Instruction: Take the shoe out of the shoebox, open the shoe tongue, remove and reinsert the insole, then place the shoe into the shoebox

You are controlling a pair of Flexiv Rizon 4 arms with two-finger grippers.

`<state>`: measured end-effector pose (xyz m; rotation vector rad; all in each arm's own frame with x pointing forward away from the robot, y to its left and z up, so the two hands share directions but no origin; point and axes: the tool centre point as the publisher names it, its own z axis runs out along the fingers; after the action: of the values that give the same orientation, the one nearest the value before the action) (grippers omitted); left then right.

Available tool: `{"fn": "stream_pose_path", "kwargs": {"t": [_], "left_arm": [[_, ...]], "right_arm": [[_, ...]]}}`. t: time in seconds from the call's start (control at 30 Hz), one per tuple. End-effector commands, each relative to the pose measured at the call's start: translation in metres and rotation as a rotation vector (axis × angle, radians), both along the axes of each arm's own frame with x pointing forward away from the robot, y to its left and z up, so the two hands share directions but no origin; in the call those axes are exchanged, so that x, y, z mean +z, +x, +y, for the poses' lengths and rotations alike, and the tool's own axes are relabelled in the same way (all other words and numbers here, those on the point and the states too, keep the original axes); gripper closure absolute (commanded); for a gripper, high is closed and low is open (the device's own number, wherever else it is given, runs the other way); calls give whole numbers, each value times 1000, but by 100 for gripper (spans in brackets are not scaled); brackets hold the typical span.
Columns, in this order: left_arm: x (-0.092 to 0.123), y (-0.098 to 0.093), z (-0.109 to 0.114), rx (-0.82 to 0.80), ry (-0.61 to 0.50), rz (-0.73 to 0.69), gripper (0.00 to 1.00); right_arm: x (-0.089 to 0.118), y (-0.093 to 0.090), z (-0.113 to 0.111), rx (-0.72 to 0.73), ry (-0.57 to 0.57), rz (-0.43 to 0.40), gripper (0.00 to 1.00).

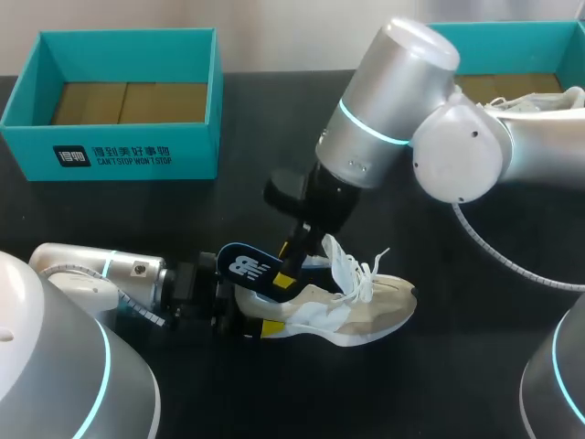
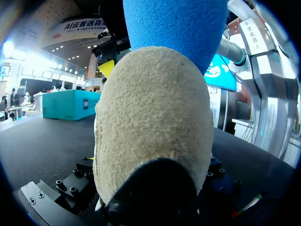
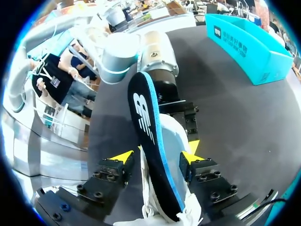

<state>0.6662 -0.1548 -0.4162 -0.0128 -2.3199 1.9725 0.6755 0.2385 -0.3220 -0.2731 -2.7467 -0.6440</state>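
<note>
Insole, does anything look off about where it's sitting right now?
Yes. The insole sticks up tilted out of the shoe instead of lying flat inside, held between the fingers of the right gripper.

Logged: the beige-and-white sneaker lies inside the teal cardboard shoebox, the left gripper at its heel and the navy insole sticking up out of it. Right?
No. The head view shows the beige-and-white sneaker lying on the black table, apart from the teal cardboard shoebox, not inside it. The left gripper is at its heel and the navy insole sticks up out of it.
</note>
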Motion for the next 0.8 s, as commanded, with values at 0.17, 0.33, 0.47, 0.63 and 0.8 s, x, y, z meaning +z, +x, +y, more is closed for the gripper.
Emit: {"fn": "stream_pose_path", "kwargs": {"t": [0.17,0.33,0.47,0.63,0.8], "left_arm": [[-2,1,1,3,0,-1,100],[-2,1,1,3,0,-1,100],[-2,1,1,3,0,-1,100],[-2,1,1,3,0,-1,100],[-2,1,1,3,0,-1,100]], "right_arm": [[-8,0,6,12,18,37,54],[-12,-2,7,15,23,59,59],[-14,-4,8,17,29,78,67],[-18,-5,7,12,37,100,76],[-18,-5,8,15,39,110,98]]}}
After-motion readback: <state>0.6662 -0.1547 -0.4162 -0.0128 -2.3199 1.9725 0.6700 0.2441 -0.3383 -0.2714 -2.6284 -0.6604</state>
